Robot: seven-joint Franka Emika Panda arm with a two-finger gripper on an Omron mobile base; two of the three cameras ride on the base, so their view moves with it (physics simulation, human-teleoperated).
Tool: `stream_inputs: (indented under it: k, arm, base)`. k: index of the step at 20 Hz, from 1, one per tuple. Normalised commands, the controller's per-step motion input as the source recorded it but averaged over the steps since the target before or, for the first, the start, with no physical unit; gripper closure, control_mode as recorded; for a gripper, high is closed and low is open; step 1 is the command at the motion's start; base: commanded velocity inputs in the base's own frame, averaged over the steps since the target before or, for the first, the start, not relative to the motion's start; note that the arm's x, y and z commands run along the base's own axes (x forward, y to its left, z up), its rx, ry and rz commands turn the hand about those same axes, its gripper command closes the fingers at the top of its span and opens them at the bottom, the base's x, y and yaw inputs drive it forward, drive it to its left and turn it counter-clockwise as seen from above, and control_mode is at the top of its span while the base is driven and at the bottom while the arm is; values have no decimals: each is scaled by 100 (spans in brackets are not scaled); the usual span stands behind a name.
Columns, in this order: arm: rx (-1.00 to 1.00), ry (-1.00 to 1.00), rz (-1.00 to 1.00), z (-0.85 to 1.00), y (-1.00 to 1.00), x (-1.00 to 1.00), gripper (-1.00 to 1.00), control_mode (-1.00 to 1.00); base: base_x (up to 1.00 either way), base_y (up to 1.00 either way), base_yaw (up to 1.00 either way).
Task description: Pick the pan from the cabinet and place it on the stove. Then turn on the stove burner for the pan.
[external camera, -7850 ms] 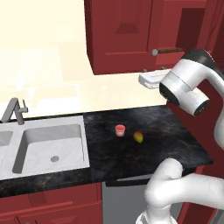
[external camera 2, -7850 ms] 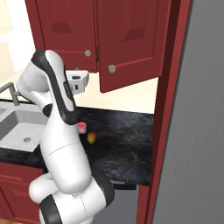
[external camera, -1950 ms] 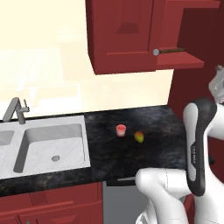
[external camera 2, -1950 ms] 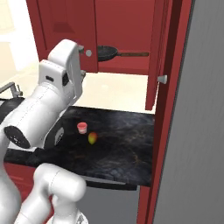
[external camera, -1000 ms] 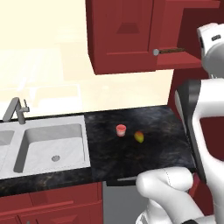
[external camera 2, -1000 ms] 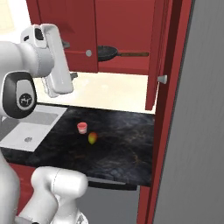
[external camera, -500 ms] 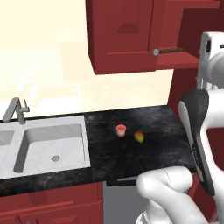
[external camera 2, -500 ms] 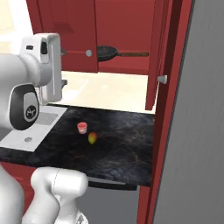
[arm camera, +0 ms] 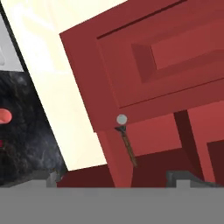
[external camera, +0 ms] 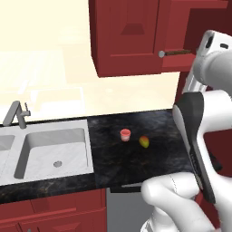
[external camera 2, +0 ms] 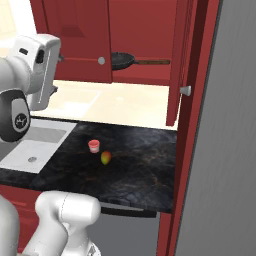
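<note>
The pan point(external camera 2: 122, 60) sits inside the open cabinet point(external camera 2: 145, 30); whether the tool is spread, I cannot tell.

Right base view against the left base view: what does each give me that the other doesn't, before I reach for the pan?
The right base view alone shows the pan's body, sitting on the shelf of the open cabinet with its wooden handle pointing right, and the opened right-hand door edge-on with its knob. The left base view alone shows the faucet and the sink's right basin in full. Both share the black counter, the small red cup beside the yellow-green fruit, and the pan's handle.
</note>
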Motion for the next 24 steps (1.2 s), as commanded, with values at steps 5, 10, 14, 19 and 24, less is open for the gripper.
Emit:
stream_inputs:
  k: [5,10,14,19,24]
  arm:
    - [29,0,-11,0,61,-4,-100,-100]
    - [29,0,-15,0,45,0,-100,-100]
    - [36,-1,-12,0,5,18,-100,-100]
    - [42,-7,-1,0,-8,40,-100,-100]
    - [45,-16,0,-2,-22,32,-100,-100]
  base:
    - [0,0,0]
    - [0,0,0]
    - [0,0,0]
    - [0,0,0]
    - [0,0,0]
